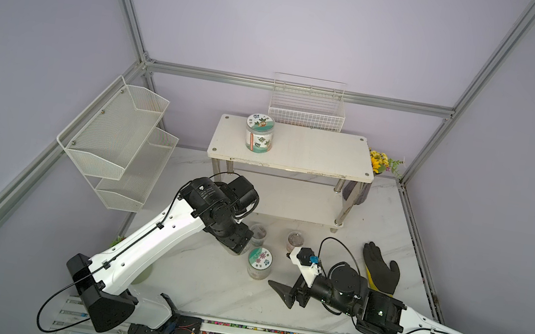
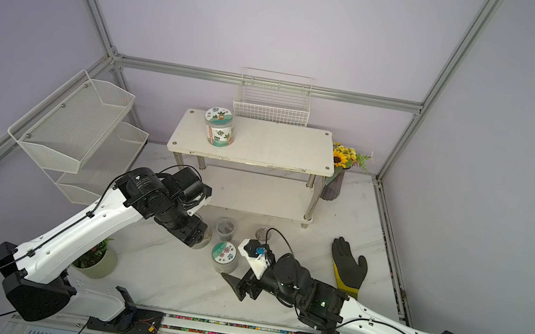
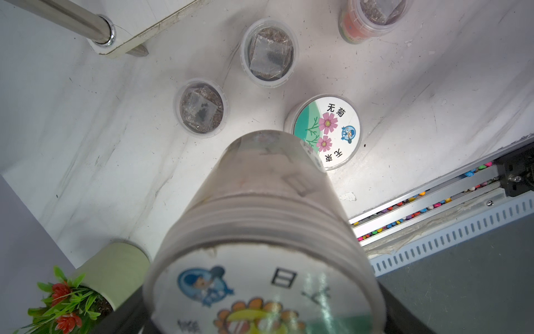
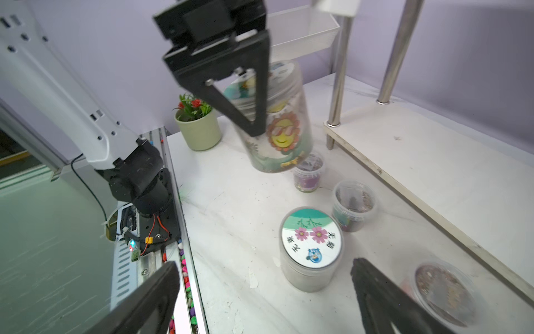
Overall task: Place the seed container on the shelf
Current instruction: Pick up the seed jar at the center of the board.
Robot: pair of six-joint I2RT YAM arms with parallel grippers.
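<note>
My left gripper (image 1: 236, 241) is shut on a seed container (image 3: 260, 219), a clear jar with a sunflower label (image 4: 284, 131). It hangs tilted above the table, in front of the shelf's (image 1: 315, 153) left legs. One black finger (image 4: 248, 110) lies across the jar's side. A second labelled jar (image 1: 259, 134) stands on the shelf's top board at the left. A third jar with a pink-flower lid (image 1: 259, 261) stands on the table. My right gripper (image 4: 264, 267) is open and raised, just short of the flower-lid jar (image 4: 311, 245), holding nothing.
Small clear cups (image 3: 268, 52) (image 3: 201, 107) (image 3: 372, 17) stand on the table before the shelf. A black glove (image 1: 382, 269) lies at the right. A mesh wall rack (image 1: 117, 140), a wire basket (image 1: 307, 107), a potted plant (image 2: 95, 257) and a sunflower vase (image 2: 338, 172) ring the area.
</note>
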